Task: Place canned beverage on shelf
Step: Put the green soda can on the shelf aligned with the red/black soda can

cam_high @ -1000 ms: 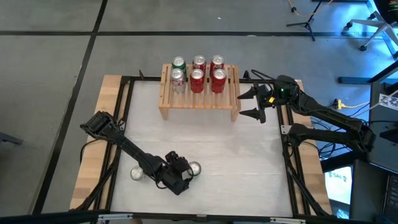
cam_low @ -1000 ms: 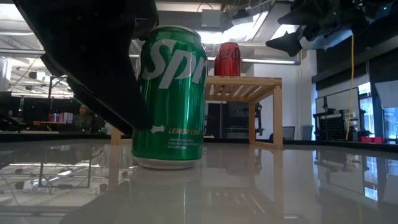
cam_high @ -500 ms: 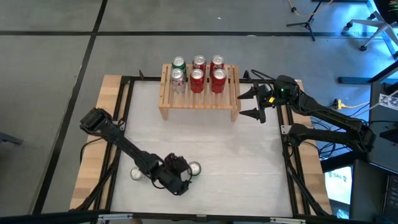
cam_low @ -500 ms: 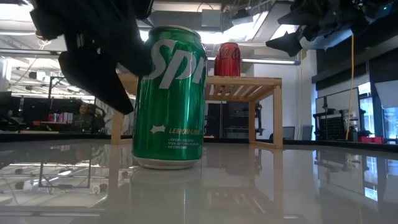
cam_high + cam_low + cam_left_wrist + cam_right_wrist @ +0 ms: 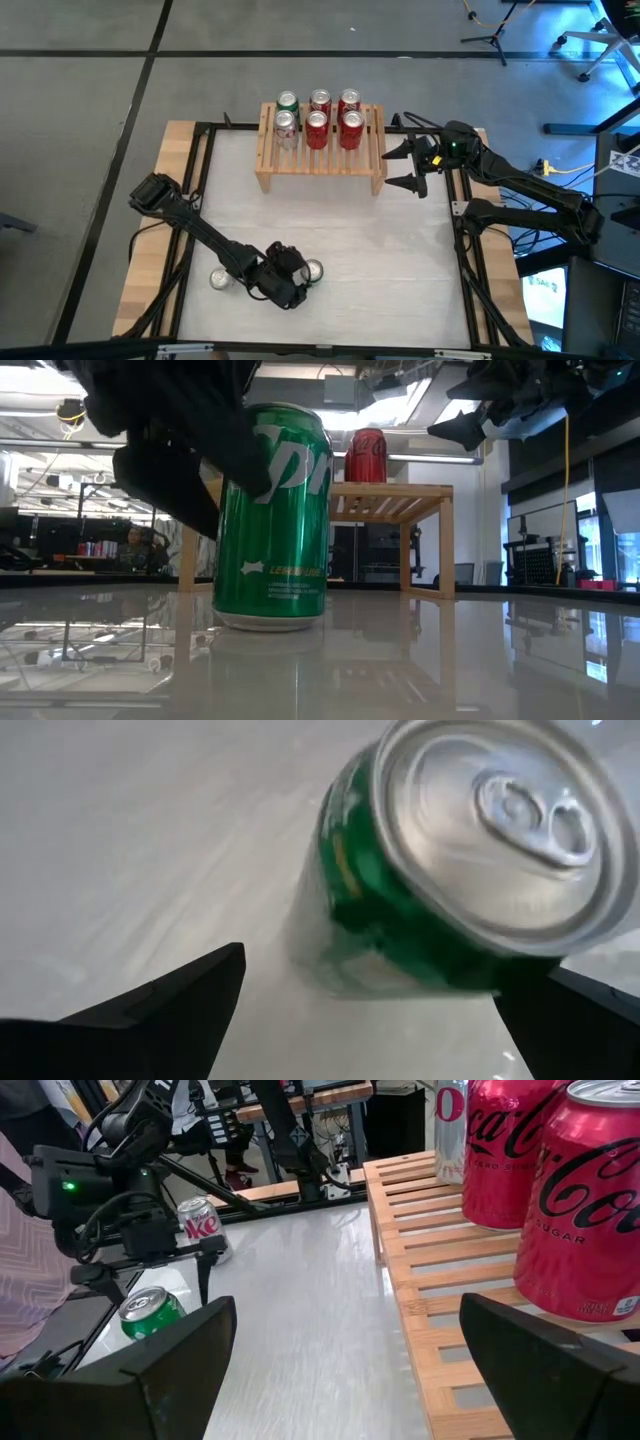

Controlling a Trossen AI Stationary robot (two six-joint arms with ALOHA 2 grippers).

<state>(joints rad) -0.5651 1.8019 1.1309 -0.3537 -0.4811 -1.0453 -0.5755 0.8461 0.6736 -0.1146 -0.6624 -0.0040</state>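
A green soda can (image 5: 313,270) stands upright on the white table near its front edge; it also shows in the low view (image 5: 272,530) and the left wrist view (image 5: 440,870). My left gripper (image 5: 296,279) is open and slants down at the can, with one finger on either side of its upper part (image 5: 368,975) and the left finger plainly apart from it. The light wooden shelf (image 5: 320,150) stands at the far edge with several cans on its slatted top. My right gripper (image 5: 392,168) is open and empty, hovering just right of the shelf.
A silver can (image 5: 219,279) stands left of my left gripper near the front edge and also shows in the right wrist view (image 5: 200,1220). Red cans (image 5: 585,1210) fill the shelf's middle and right. Bare table lies between the shelf and the green can.
My left gripper has moved up at the green can and turned, so its fingers now stand around the can's upper part. The can has stayed where it was.
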